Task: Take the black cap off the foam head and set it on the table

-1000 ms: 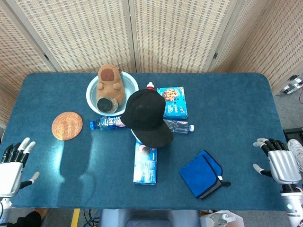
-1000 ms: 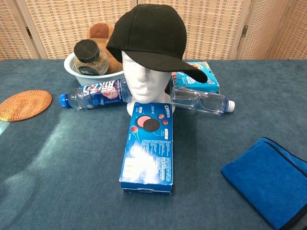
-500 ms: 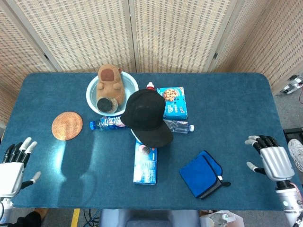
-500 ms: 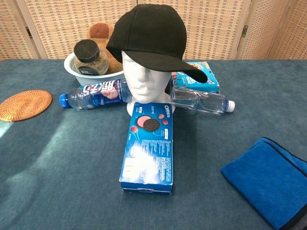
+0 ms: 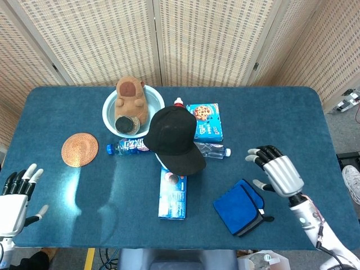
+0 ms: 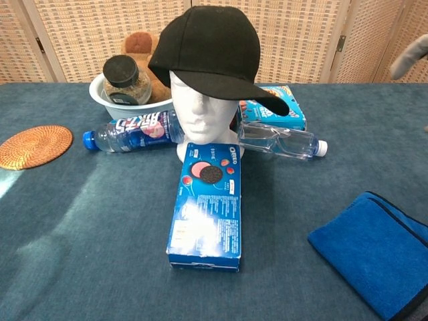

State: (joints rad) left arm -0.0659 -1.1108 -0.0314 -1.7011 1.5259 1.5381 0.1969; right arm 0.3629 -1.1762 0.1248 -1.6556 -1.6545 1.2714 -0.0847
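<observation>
Over at the worktop's near left corner the left hand [image 5: 14,194] hovers with fingers spread, holding nothing, well away from everything. The black cap [image 5: 173,139] sits on the foam head [image 6: 198,114], brim pointing toward the right hand's side. The right hand [image 5: 277,171] hovers wide and empty above the blue cloth [image 5: 241,207], the cap off to its left. This looks like the approach; next it needs to cross the clear bottle [image 5: 212,150] and close on the brim.
</observation>
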